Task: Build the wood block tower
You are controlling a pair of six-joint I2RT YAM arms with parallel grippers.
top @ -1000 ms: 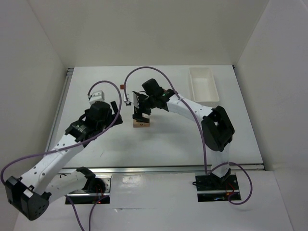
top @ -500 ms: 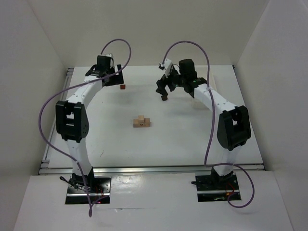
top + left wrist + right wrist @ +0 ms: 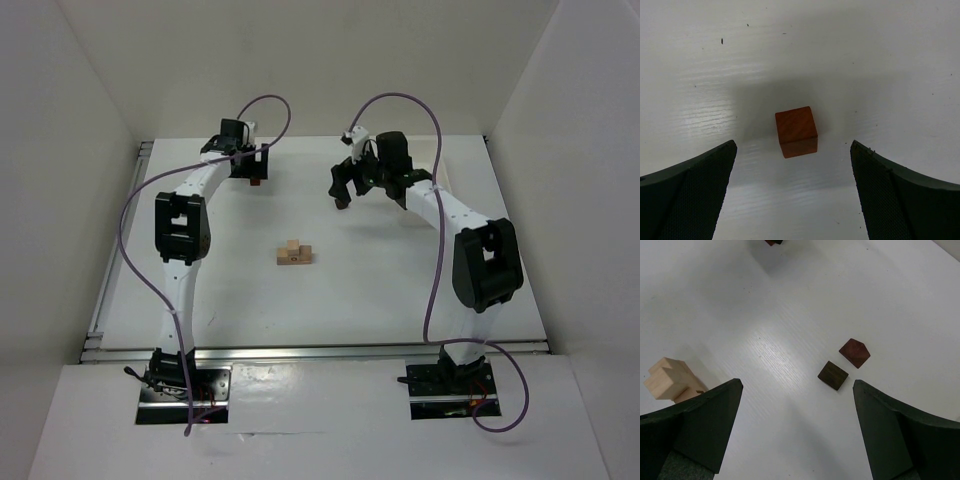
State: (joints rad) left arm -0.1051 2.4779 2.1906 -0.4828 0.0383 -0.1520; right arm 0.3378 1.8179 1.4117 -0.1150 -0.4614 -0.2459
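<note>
The wood block tower is a low cluster of pale and tan blocks mid-table; the right wrist view shows it at lower left. My left gripper hangs open at the back left over a loose orange-red cube. In the left wrist view that cube lies between and just ahead of the open fingers, untouched. My right gripper is open at the back centre, holding nothing. In its wrist view a dark brown block and a reddish-brown block lie ahead of the right finger.
A white tray at the back right is mostly hidden behind the right arm. White walls close in the table on three sides. The orange-red cube also shows at the top edge of the right wrist view.
Both arms left the block cluster and swung to the back of the table. The left gripper now sits over the orange-red cube; the right one over the two dark blocks.
</note>
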